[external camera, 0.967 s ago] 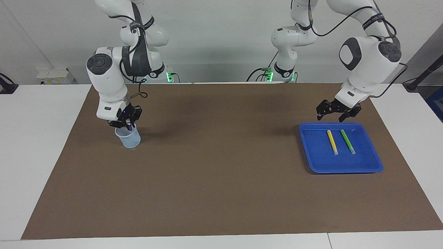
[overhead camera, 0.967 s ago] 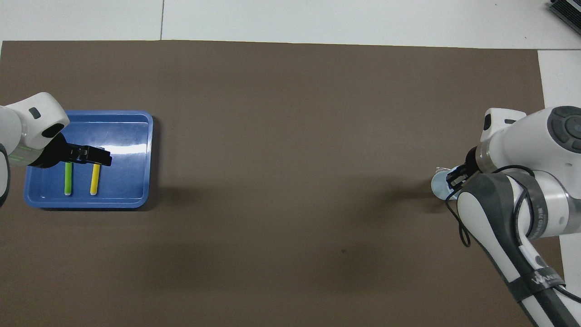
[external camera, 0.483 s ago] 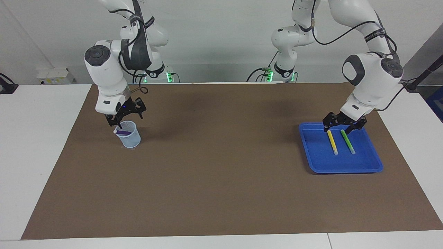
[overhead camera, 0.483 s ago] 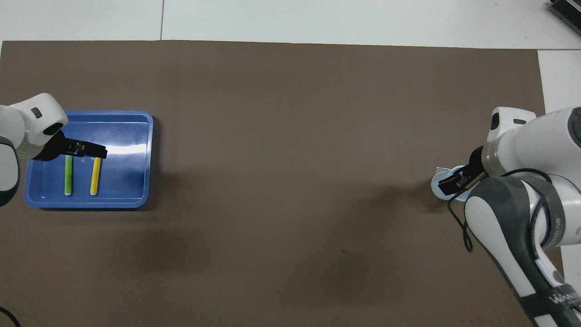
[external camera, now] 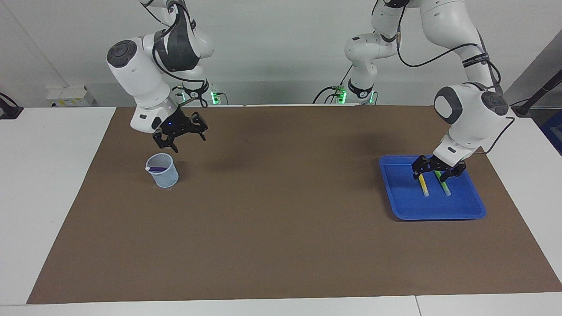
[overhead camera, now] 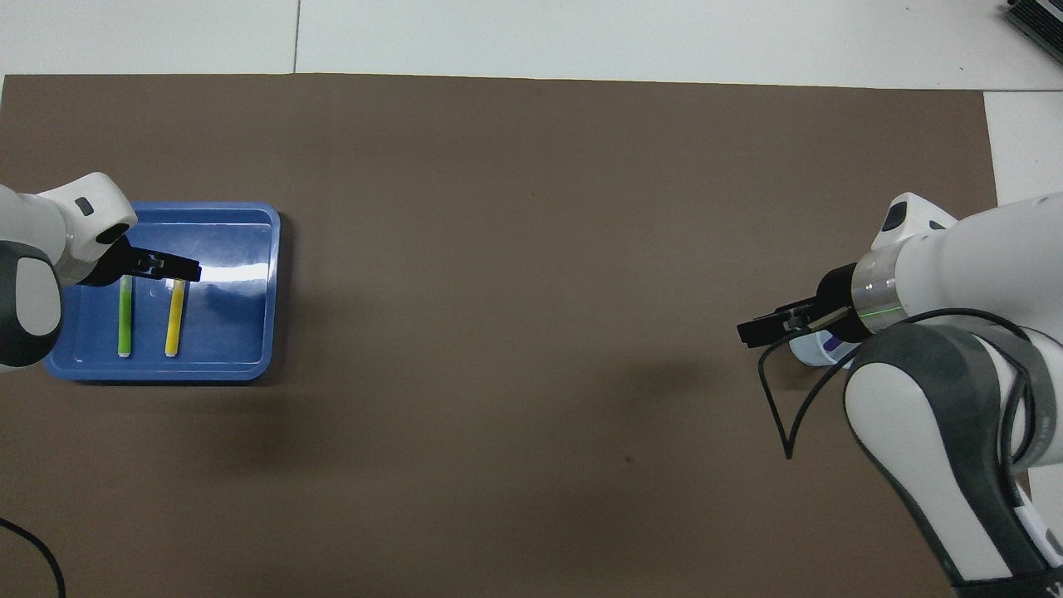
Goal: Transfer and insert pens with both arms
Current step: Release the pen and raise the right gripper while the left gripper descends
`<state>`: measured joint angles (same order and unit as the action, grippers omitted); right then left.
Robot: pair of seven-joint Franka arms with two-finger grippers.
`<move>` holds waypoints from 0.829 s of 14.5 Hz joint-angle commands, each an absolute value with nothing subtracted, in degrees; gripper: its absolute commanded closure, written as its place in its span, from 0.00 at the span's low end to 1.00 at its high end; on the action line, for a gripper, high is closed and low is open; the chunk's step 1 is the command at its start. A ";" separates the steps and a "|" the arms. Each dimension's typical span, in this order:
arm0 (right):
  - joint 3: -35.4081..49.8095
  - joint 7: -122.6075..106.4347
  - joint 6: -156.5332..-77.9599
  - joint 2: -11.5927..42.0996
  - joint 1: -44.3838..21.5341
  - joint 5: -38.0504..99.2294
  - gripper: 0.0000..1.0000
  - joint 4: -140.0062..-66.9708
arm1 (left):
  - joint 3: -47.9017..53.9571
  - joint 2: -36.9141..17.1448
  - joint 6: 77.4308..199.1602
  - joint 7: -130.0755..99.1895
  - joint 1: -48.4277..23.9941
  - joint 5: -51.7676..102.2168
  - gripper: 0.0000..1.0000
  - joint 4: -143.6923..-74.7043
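While pens point(external camera: 424, 186) lie mid-tray point(external camera: 439, 214), brown mat point(external camera: 281, 219) holds a cup.

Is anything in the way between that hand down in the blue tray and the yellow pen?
Nothing visible. The left hand is low over the blue tray, open, above the ends of the yellow pen and green pen that are nearer the robots.
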<state>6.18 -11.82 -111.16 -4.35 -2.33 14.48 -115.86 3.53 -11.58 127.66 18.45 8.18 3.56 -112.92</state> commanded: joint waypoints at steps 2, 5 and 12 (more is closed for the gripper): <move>6.15 3.74 -111.97 -4.31 -7.10 21.08 0.00 -114.35 | 3.96 -13.09 130.69 22.05 10.45 2.46 0.05 -113.29; 6.15 13.95 -115.92 -4.13 -11.67 21.71 0.00 -114.35 | 3.87 -14.41 131.66 23.20 10.72 2.46 0.06 -113.29; 6.07 31.80 -125.94 -3.69 -18.09 28.99 0.00 -114.87 | 3.95 -16.35 133.94 25.40 12.74 2.46 0.09 -114.17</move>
<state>6.29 28.14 -123.54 -3.91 -16.55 26.51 -114.63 3.50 -16.34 131.96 24.10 11.17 3.54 -112.93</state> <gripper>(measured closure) 0.000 0.097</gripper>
